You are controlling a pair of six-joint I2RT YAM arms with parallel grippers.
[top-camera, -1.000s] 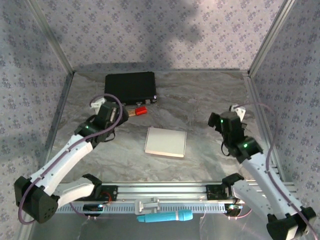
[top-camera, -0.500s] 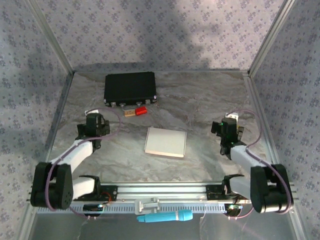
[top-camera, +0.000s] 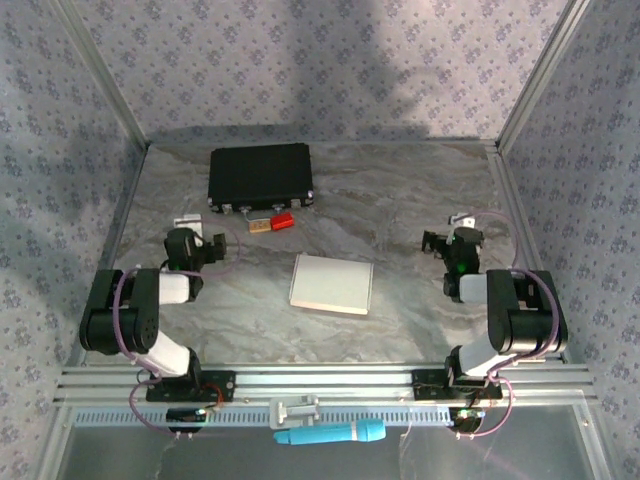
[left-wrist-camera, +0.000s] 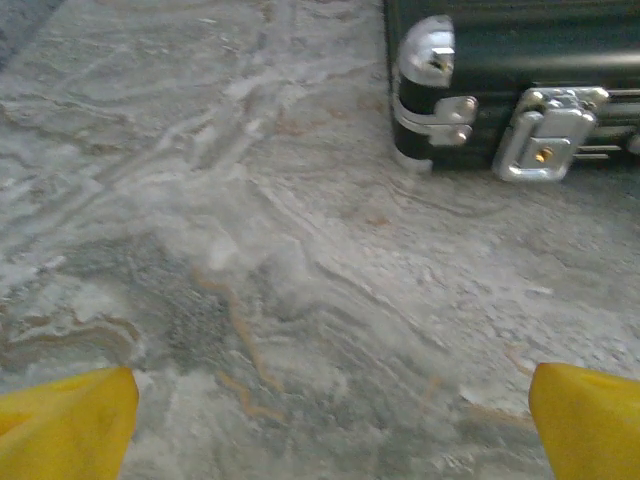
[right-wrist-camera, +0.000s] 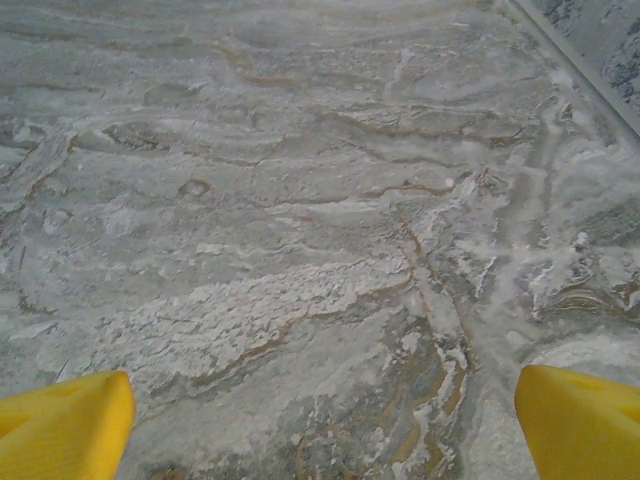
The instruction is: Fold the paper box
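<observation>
White paper box (top-camera: 331, 284) is lying mid-table, well apart from my left gripper (left-wrist-camera: 330, 420) and right gripper (right-wrist-camera: 325, 420). The 2 are gaping wide, carrying nothing. Folding is looking finished, so I'm expecting only parking next.

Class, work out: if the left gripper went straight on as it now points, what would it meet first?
Probably the table top: the left gripper is low and aims down at it, and the black case lies farther off.
</observation>
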